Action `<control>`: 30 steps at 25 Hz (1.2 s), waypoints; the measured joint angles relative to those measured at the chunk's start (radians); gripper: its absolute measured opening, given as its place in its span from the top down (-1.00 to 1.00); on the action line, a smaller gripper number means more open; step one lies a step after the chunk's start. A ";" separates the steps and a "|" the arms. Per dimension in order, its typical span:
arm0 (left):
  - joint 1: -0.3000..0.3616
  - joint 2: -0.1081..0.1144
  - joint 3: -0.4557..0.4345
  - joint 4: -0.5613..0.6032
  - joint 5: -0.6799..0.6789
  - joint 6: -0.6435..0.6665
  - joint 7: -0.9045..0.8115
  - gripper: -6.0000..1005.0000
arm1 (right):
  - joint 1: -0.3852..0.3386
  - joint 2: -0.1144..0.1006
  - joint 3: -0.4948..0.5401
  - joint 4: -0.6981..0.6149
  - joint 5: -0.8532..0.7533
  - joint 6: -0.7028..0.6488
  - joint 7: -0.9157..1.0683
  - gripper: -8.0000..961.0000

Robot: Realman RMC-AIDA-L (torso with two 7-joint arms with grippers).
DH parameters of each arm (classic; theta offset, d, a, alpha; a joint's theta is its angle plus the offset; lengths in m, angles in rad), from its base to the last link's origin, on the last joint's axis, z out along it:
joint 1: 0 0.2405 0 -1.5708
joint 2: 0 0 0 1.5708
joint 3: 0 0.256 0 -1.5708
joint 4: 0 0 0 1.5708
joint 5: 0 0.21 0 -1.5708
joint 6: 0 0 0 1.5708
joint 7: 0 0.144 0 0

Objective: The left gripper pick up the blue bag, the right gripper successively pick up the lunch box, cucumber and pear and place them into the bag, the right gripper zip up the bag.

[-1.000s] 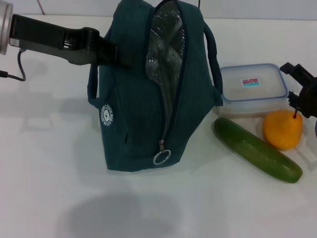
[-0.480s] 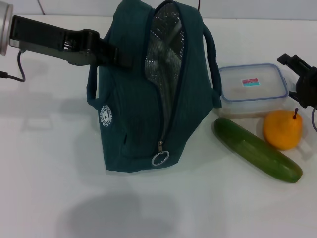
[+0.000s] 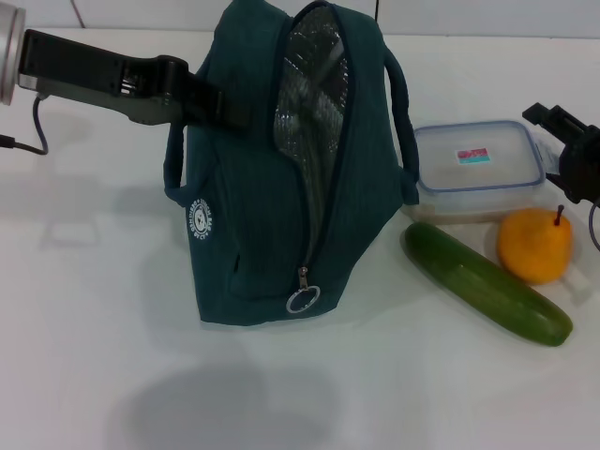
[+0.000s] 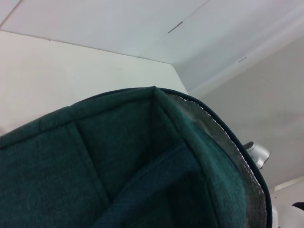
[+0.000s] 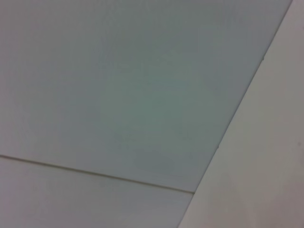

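The blue bag (image 3: pixel 272 206) stands on the white table, unzipped, with its silver lining (image 3: pixel 314 103) showing; its fabric also fills the left wrist view (image 4: pixel 118 180). My left gripper (image 3: pixel 220 108) is shut on the bag's upper left side. To the right of the bag lies the lunch box (image 3: pixel 478 169). In front of it are the cucumber (image 3: pixel 487 283) and the pear (image 3: pixel 534 246). My right gripper (image 3: pixel 553 148) hovers open at the lunch box's right end, just above the pear, partly cut off by the picture's edge.
The zipper's ring pull (image 3: pixel 305 300) hangs at the bag's front bottom. A black cable (image 3: pixel 37 131) trails under the left arm. The white table (image 3: pixel 112 356) stretches out in front. The right wrist view holds only pale wall panels (image 5: pixel 142 95) and the white table's edge.
My right gripper has risen off the pear's stem and now sits beside the lunch box's right end. The bag and the left arm have hardly moved.
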 joint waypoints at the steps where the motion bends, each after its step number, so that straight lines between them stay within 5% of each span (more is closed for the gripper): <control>1: 0.000 0.000 0.000 0.000 0.000 0.000 0.000 0.91 | -0.004 0.000 -0.004 -0.003 -0.003 -0.003 -0.002 -0.51; 4: 0.002 0.000 0.000 0.000 0.000 0.001 0.000 0.91 | -0.010 -0.002 -0.012 -0.008 -0.006 -0.010 -0.006 -0.48; 18: 0.008 0.002 0.011 0.000 0.000 0.002 0.001 0.91 | -0.017 -0.002 -0.007 -0.009 0.000 -0.017 -0.078 0.74; 30: 0.002 -0.001 0.012 0.000 0.000 0.001 0.004 0.91 | -0.027 -0.002 -0.004 -0.023 0.003 -0.049 -0.122 0.79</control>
